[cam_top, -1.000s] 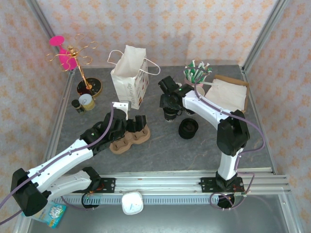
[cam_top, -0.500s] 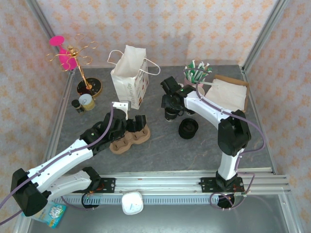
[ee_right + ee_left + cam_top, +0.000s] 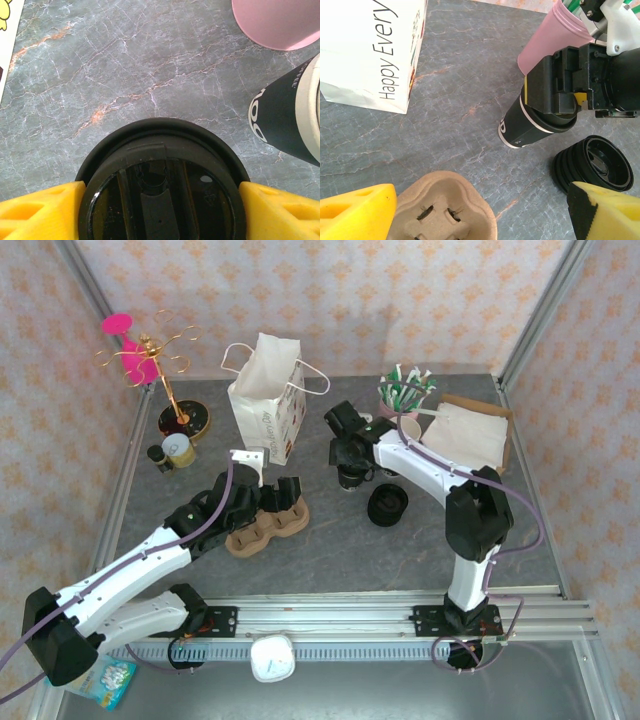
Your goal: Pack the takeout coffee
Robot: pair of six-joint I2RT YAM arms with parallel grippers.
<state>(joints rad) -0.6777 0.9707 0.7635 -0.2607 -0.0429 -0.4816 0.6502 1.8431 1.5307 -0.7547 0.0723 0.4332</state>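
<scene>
Grippers: right gripper (image 3: pixel 160 212) clamps the lid (image 3: pixel 160 165) of the takeout coffee (image 3: pixel 520 127) between yellow pads (image 3: pixel 40 210) (cup upright on the table (image 3: pixel 470 75)), beyond and right of the cup carrier (image 3: pixel 440 200); left gripper (image 3: pixel 481 212), jaws wide and empty, hangs high above the cup carrier.

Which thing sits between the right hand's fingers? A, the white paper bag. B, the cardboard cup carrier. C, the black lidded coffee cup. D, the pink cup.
C: in the right wrist view the right hand has its yellow fingers against either side of the black lid of the takeout coffee.
</scene>
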